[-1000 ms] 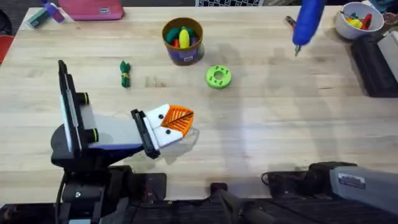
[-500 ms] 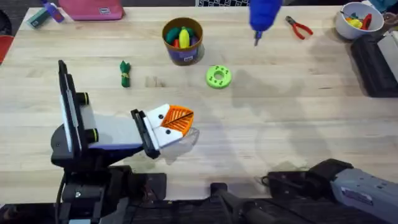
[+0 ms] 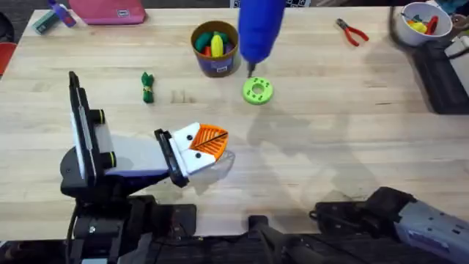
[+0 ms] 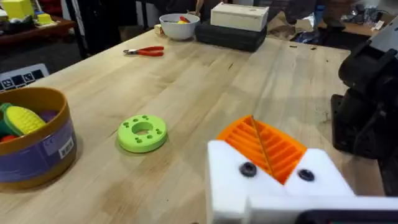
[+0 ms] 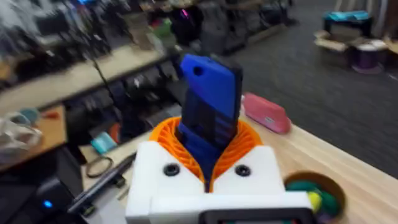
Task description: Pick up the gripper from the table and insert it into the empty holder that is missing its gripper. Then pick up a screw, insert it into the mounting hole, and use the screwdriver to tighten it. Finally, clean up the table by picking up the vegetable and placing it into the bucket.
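**Screwdriver held above the disc**

The blue screwdriver is clamped between the orange pads of the right gripper and is seen raised over the far middle of the table, its dark tip just above the green disc. The left gripper is rested at the near left with its pads pressed together, nothing between them. The vegetable lies left of the bucket.
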Controlling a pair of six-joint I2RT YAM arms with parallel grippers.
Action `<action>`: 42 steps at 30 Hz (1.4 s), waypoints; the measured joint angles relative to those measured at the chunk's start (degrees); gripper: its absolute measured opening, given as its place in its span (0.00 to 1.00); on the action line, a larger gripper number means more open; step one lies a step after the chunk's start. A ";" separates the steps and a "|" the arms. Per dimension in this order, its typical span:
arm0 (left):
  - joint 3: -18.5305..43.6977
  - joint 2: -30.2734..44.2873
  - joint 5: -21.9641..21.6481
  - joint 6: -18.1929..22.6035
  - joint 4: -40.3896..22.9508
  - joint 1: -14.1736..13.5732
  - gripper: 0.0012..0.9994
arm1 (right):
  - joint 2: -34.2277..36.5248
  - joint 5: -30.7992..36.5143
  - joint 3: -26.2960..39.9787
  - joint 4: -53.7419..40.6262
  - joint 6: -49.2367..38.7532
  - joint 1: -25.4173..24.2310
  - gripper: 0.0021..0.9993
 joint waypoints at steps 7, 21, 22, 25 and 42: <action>0.00 0.00 0.02 0.00 0.00 0.00 0.02 | -0.71 -7.85 -13.59 23.60 7.16 0.85 0.02; 0.00 0.00 0.02 0.00 0.00 0.00 0.02 | 10.85 -22.88 -15.99 37.03 9.95 6.06 0.02; 0.00 0.00 0.02 0.00 0.00 0.00 0.02 | 11.47 -23.12 -15.99 37.57 9.62 6.71 0.02; 0.00 0.00 0.01 0.00 0.00 0.00 0.02 | 12.89 -24.27 -15.99 38.96 7.80 8.34 0.02; 0.00 0.00 0.02 0.00 0.00 0.00 0.02 | 16.55 -30.64 -16.01 42.85 -3.74 9.11 0.02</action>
